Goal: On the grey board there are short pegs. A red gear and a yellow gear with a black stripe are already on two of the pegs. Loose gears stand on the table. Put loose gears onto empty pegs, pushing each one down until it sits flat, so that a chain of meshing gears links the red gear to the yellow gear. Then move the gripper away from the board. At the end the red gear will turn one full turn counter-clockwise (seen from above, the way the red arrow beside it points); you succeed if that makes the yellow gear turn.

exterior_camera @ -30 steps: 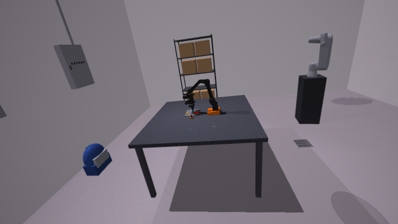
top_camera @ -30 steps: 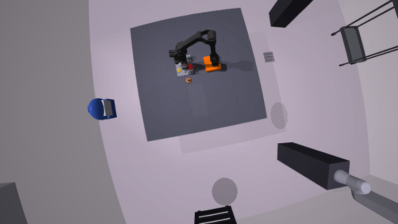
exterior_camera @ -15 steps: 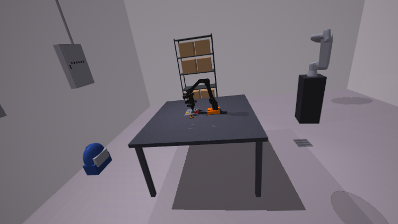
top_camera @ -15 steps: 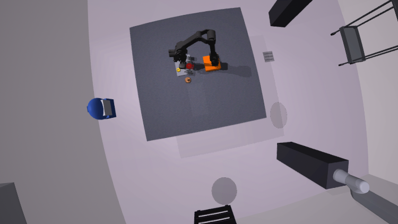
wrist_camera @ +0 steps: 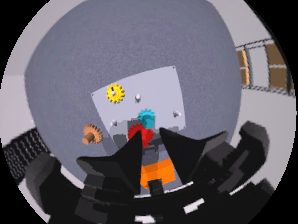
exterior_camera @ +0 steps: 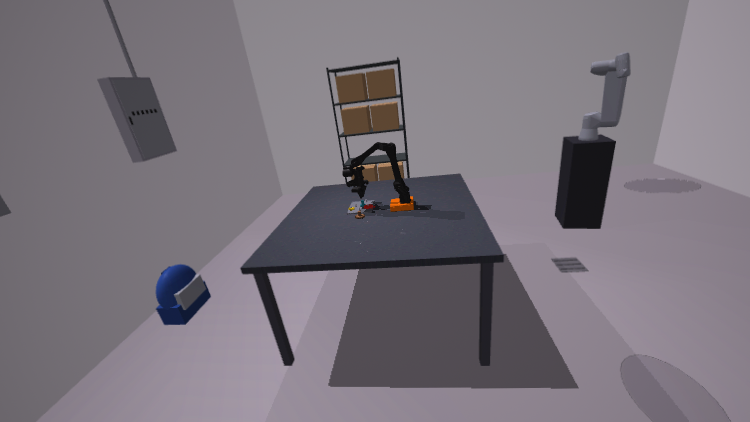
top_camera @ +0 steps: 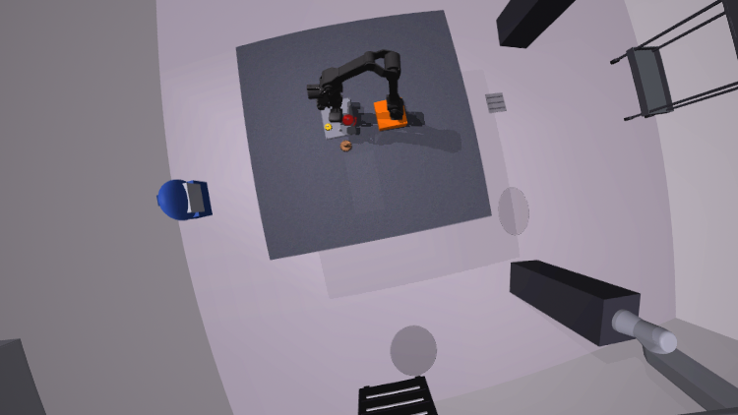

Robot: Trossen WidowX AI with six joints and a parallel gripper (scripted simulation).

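Gripper, black, with tapering wedge-shaped fingers; fingers apart, nothing clamped between them, tips over the board near the cyan gear.

Grey board: flat, smooth, four-sided plate, lying on the dark, finely speckled surface.

Yellow gear: toothed disc, black stripe, on a peg near one corner of the board.

Red gear: on the board's side toward the robot's base, partly covered by a finger in the wrist view.

Cyan gear: small toothed rim with a round upright grip, on the board just beside the red gear; whether it sits fully flat, or its teeth mesh, cannot be told.

Pegs, bare: three short, pale, rounded studs, one near the yellow gear, the others toward opposite sides of the board.

Copper-brown gear: toothed disc with a stubby cylindrical grip, loose on the surface, off the board.

Base: orange, blocky, carrying the black jointed arm.
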